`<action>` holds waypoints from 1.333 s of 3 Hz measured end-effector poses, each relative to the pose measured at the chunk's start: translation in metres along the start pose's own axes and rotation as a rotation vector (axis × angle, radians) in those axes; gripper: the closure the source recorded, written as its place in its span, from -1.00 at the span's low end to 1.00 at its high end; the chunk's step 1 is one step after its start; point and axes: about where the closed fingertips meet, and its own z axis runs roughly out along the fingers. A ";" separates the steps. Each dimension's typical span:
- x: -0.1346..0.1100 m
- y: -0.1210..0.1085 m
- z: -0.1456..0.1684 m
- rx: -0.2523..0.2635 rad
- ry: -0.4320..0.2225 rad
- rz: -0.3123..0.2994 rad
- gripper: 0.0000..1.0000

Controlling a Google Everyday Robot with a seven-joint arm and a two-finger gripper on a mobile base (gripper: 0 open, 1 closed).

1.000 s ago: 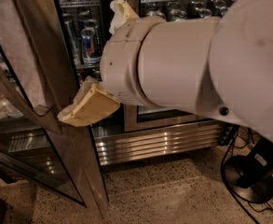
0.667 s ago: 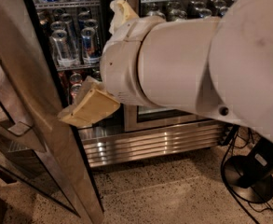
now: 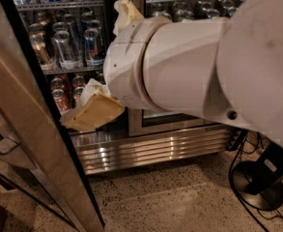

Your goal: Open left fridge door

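1. Camera view, left third: left fridge door (image 3: 30, 124) standing wide open, seen as a slanted brushed-steel band from the upper left corner down to the bottom edge, with a dark gasket strip along its right side.
2. Behind it, across the upper and middle frame: fridge (image 3: 155, 149), its left compartment exposed. Holds wire shelves with rows of cans (image 3: 66, 45), silver and blue above, reddish ones lower down.
3. Right of centre: closed twin door (image 3: 146, 122), its steel frame ending just above the ribbed grille along the base.
4. In front of the open compartment, centre left: gripper (image 3: 93, 64), spread wide and pinching nothing. Shows one tan finger (image 3: 124, 11) above the white wrist and another (image 3: 95, 112) below it, pointing down-left toward the gasket edge. Cannot tell whether that lower finger touches the door.
5. Filling the right half and upper right: bulky white arm (image 3: 204, 66), hiding much of the right door.
6. Lower right: black round stand base (image 3: 257, 182) with dark cables, resting on the speckled floor (image 3: 170, 197).
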 end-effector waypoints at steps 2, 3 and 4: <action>0.000 0.000 0.000 0.000 0.000 0.000 -1.00; 0.000 0.000 0.000 0.000 0.000 0.000 -1.00; 0.000 0.000 0.000 0.000 0.000 0.000 -1.00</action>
